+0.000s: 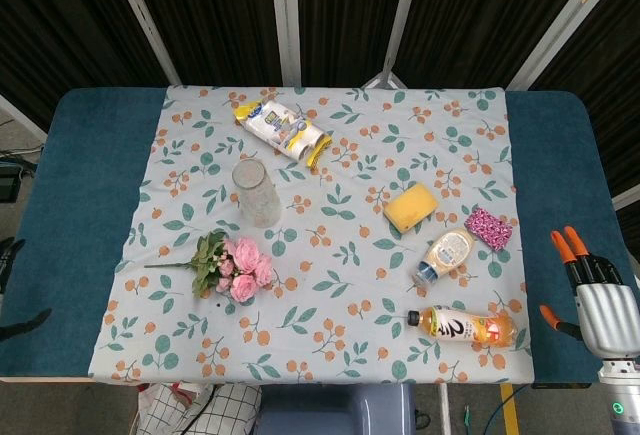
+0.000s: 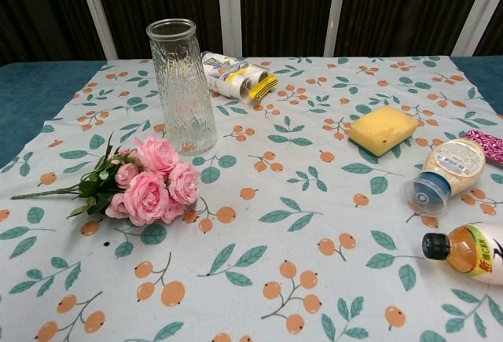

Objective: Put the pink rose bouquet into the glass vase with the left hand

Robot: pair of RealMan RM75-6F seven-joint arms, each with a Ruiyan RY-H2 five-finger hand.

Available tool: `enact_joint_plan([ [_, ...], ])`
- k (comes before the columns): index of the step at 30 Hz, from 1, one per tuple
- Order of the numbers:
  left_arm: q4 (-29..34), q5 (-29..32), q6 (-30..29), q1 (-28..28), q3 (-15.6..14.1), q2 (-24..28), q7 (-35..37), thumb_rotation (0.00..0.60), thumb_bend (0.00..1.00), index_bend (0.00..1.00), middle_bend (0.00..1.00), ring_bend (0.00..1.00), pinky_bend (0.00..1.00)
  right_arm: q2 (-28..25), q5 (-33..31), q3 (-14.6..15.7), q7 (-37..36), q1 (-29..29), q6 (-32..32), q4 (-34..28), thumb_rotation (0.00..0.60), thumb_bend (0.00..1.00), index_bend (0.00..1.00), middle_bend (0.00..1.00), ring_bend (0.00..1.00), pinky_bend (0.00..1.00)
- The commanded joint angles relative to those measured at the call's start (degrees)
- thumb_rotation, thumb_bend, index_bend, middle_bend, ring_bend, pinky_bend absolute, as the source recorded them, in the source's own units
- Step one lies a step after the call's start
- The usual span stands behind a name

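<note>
While the pink rose bouquet (image 1: 236, 265) lies flat on the cloth just beside the upright ribbed clear glass vase (image 1: 257, 192), untouched, task not begun: left hand partly in view, right hand (image 1: 597, 300) idle w/ fingers apart, holding nothing, well apart from vase.

A yellow sponge (image 1: 410, 206) lay on the floral tablecloth (image 1: 330, 355), near a pink patterned pad (image 1: 488, 227). Two bottles lay on their sides: a pale sauce bottle (image 1: 445, 254) and an orange-labelled bottle (image 1: 463, 326). Farther back sat a wrapped packet (image 1: 284, 130), possibly wipes.
</note>
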State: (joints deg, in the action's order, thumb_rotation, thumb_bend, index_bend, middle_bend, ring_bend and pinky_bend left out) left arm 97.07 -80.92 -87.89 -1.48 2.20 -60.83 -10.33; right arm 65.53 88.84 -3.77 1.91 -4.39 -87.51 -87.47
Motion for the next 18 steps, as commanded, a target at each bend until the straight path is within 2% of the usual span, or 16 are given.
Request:
enact_joint_plan([
  [1,0.66,-2.86,0.57,0.24,-0.48,1.20,0.33,0.600,0.17,0.11,0.07,0.00,0.13,0.01,-0.01,0.05,-0.03,-0.08,0.21,0.04,0.600,0.22,0.06,0.01,0.20,0.21],
  [11,-1.43,-5.77,-0.95,0.15,-0.62,-0.04,2.80,0.600,0.17,0.11,0.07,0.00,0.13,0.23,0.21,0.07,0.07,-0.34,0.41,0.13,0.600,0.22,0.06,0.01,0.20,0.21],
  [18,-3.21,-5.30,-1.70,0.22,0.14,-0.48,4.89,0.600,0.17,0.11,0.07,0.00,0.13,0.71,-0.44,-0.28,0.26,-0.58,0.78,0.36,0.600,0.22,0.06,0.01,0.20,0.21],
])
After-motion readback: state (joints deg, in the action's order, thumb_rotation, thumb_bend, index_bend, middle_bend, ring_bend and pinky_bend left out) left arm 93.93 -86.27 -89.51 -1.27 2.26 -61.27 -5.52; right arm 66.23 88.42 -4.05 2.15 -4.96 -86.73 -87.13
